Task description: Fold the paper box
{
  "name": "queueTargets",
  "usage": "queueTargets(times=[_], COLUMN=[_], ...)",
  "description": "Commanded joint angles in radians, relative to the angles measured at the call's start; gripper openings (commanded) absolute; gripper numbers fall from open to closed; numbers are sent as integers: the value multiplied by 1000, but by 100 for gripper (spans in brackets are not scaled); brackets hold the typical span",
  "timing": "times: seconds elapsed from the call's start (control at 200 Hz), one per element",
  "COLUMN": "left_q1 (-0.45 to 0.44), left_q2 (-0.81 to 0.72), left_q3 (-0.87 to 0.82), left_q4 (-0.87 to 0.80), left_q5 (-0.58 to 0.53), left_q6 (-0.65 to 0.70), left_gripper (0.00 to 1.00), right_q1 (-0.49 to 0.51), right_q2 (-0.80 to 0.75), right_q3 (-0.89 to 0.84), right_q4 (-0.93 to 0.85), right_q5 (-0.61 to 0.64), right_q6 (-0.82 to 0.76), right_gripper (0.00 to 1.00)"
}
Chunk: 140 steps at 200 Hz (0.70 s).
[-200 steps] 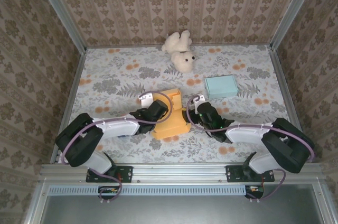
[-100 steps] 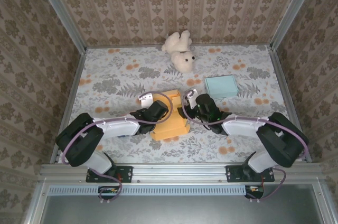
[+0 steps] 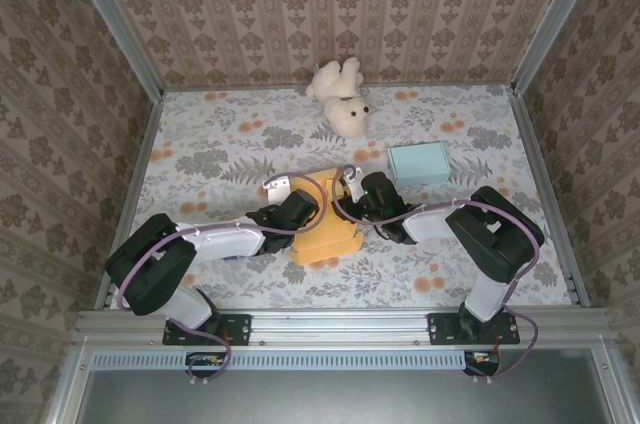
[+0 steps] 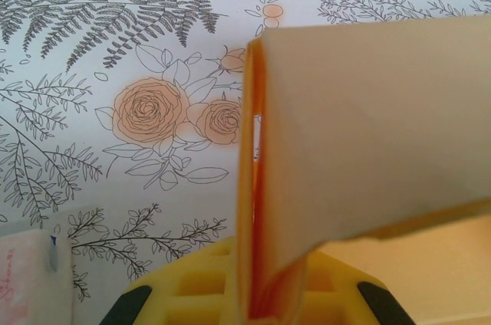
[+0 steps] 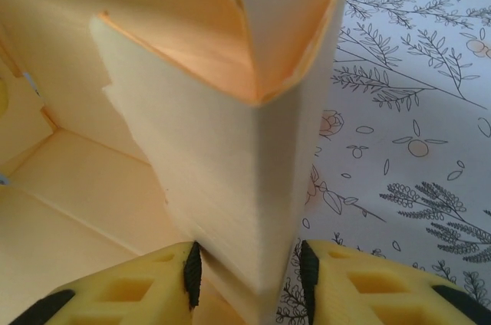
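Observation:
The yellow-orange paper box lies partly folded at the middle of the table, between both grippers. My left gripper is shut on the box's left wall. In the left wrist view that thin upright wall runs down into the left gripper, squeezed by its yellow fingers. My right gripper is at the box's right wall. In the right wrist view a doubled-over wall sits in the right gripper, with the black pads on either side of it, not yet closed on it.
A cream teddy bear lies at the back of the table. A light blue box sits just behind and to the right of the right gripper. Patterned walls enclose the floral tablecloth.
The right gripper has moved left and away from the bases, onto the box's right wall, with its forearm swinging round. The left arm has not moved.

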Motion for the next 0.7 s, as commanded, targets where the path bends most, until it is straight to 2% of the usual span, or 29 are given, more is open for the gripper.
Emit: queueTargets(times=[0.0,0.065,0.185,0.455,0.575,0.695], left_q1=[5,6,4,3,5,3], left_q2=[-15,-20,-23,-34,-46,-62], left_q3=[-12,-14,-17,-14,-6,25], left_q4=[17,16,13,-7,-68,-186], left_q5=[5,6,17,68,67,66], left_q6=[1,-7,-32,-91,-177,-303], left_gripper=[0,0,0,0,0,0], right_q1=[-3,-1,9,20,42,73], right_q2=[32,38,50,87,92,112], right_q3=[26,26,21,37,49,119], right_q4=[58,63,82,95,55,-109], right_q5=[19,58,153,251,415,698], right_q6=[6,11,25,39,44,81], right_gripper=[36,32,32,30,22,18])
